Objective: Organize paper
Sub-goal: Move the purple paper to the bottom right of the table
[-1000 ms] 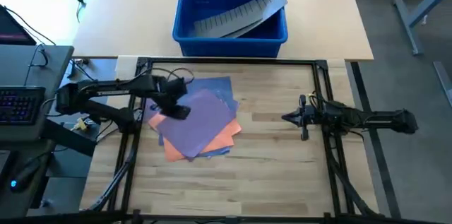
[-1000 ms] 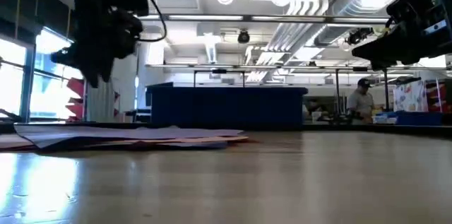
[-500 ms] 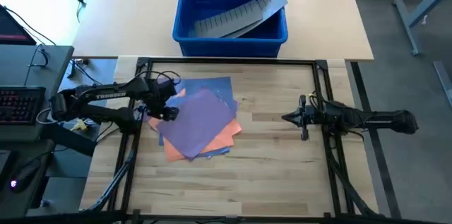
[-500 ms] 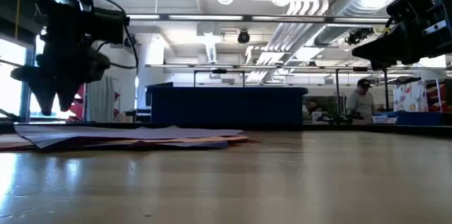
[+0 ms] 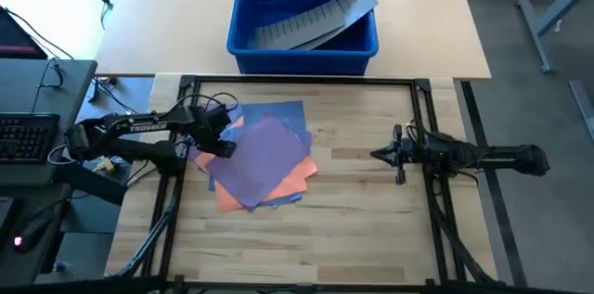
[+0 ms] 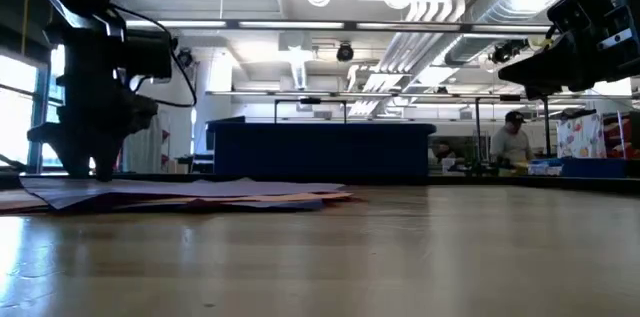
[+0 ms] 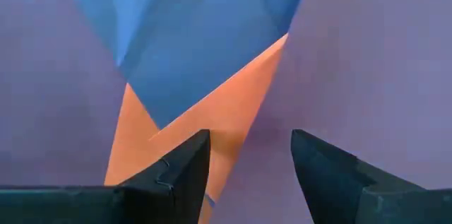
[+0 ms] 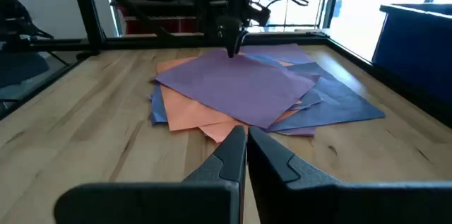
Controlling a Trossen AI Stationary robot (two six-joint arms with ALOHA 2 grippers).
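Lowered since before: left gripper (image 5: pixel 223 147), open, onto overlapping orange, purple and blue paper sheets (image 5: pixel 263 158); right gripper (image 5: pixel 382 154) closed, apart.

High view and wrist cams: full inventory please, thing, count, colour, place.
paper: several overlapping sheets, purple on top, orange and blue beneath; left-centre of the wooden table.
blue plastic bin: one, blue; on the pale table behind.
grey ridged strip: one, grey; lying slanted inside the bin.
keyboard: one, dark; far left edge.
person: one; far off in the room, low view.
left claw: open, over the pile's left edge.
right claw: shut, right of the pile, clear of it.
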